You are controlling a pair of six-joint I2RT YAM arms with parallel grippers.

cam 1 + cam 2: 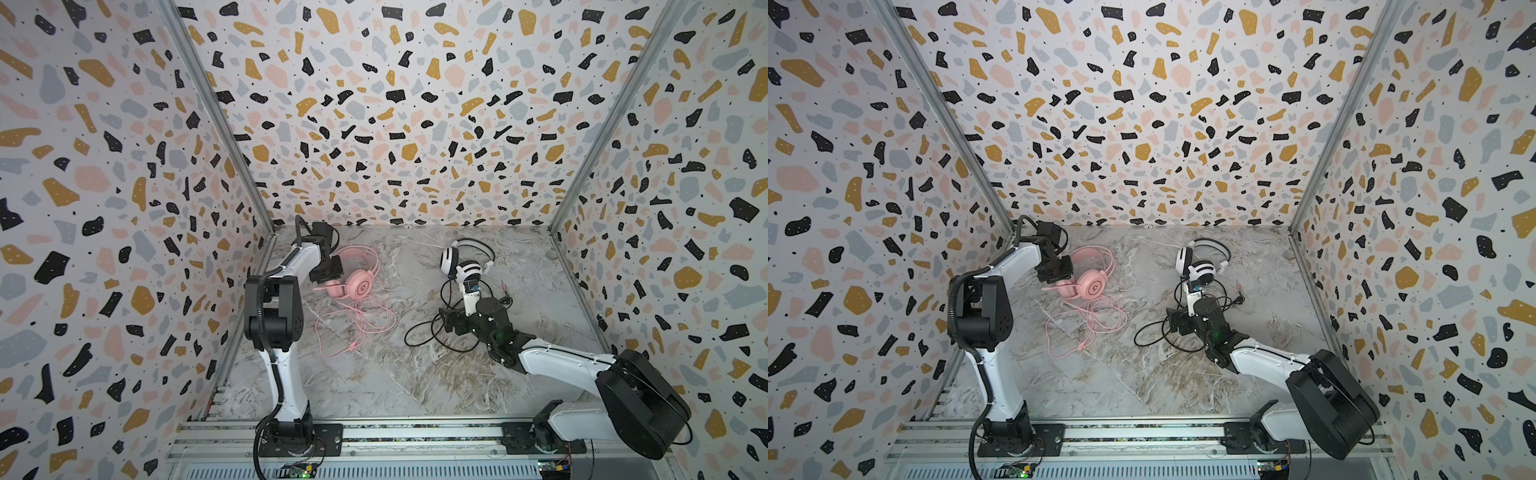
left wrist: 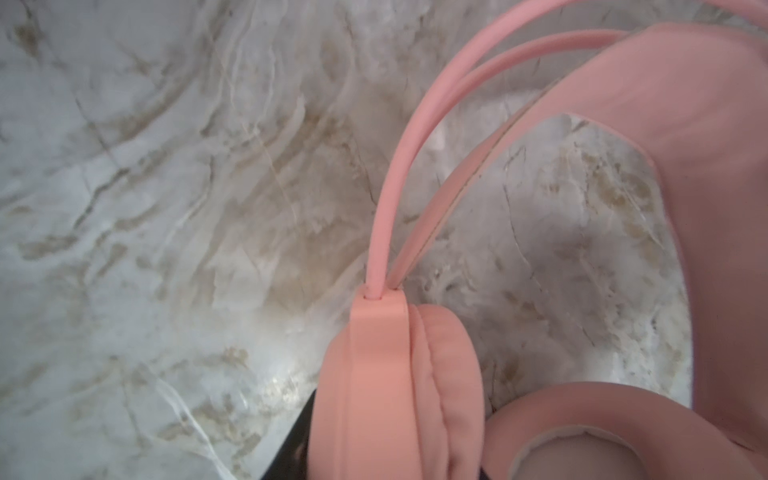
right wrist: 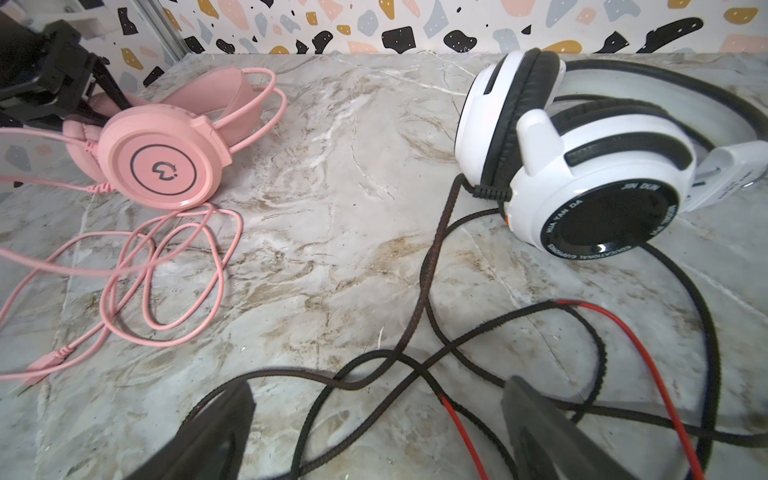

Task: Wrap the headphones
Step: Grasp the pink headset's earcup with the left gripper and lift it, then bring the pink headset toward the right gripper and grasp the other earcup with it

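Note:
The pink headphones [image 1: 358, 283] [image 1: 1093, 287] lie at the back left, with their pink cable [image 1: 357, 322] looped loosely in front. My left gripper [image 1: 328, 270] [image 2: 392, 457] is shut on one pink ear cup [image 2: 374, 395], which fills the gap between its jaws; only a black finger [image 2: 297, 436] shows. The white headphones [image 1: 465, 266] [image 3: 582, 166] with black stripes sit at the back right. Their black-and-red cable [image 1: 432, 336] [image 3: 374, 365] sprawls on the table. My right gripper [image 1: 455, 312] [image 3: 380, 428] stands open low over these strands, holding nothing.
The marble tabletop [image 1: 395, 374] is boxed in by terrazzo-patterned walls [image 1: 395, 124] at the back and on both sides. A metal rail [image 1: 415, 432] carrying both arm bases runs along the front. The pink plug [image 3: 45, 361] lies at the end of the pink loops.

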